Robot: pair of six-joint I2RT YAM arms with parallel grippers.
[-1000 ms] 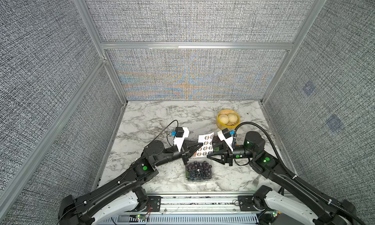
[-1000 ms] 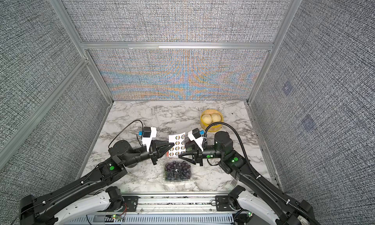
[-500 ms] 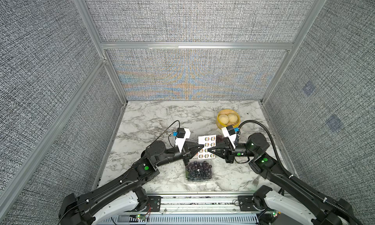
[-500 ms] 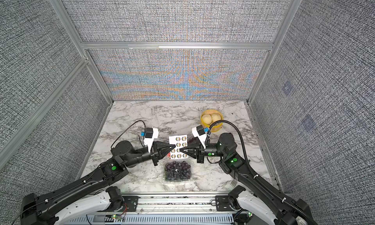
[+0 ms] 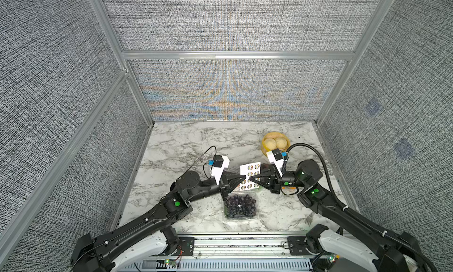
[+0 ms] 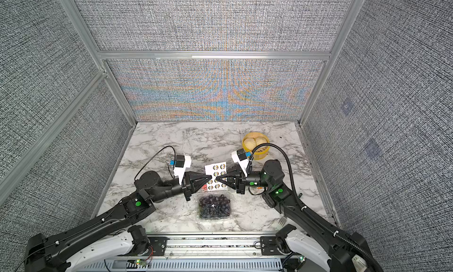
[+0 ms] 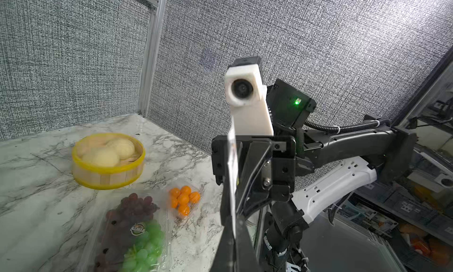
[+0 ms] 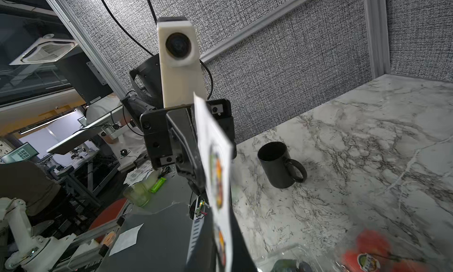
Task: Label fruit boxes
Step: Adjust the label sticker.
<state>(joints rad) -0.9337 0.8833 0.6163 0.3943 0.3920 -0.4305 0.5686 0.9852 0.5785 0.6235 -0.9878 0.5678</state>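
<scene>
Both grippers meet over the middle of the marble desk point(image 5: 186, 145), holding a white sticker sheet point(image 5: 250, 176) up in the air between them. The left gripper point(image 5: 242, 178) is clamped on the sheet's 9 o'clock edge, and the right gripper point(image 5: 252, 180) is pinched shut on its 3 o'clock side, probably on one sticker or on the sheet's edge; the frames do not settle which.

The large dark-purple grape box point(image 5: 240, 205) sits on the desk just at 6 o'clock from the sheet, near the front rail, lid closed. The left wrist view shows the purple-and-green grape box point(image 7: 132, 231) already carrying a round label on its lid, with the small orange-fruit box point(image 7: 184, 201) just beside it and a yellow steamer basket point(image 7: 107, 177) of buns further off. The right wrist view catches the red-fruit box point(image 8: 372, 253), blurred, also with a label, and a black mug point(image 8: 279, 165) standing well apart.

The sheet is thin, light and floppy; it bows easily, so it wants tension from both edges while a sticker is peeled at its rim. The clamshell boxes look light, slick and springy: their lids will dent under pressure, so a label should be pressed gently on the flat centre of the lid, and a box taken by its stiffer rim.
</scene>
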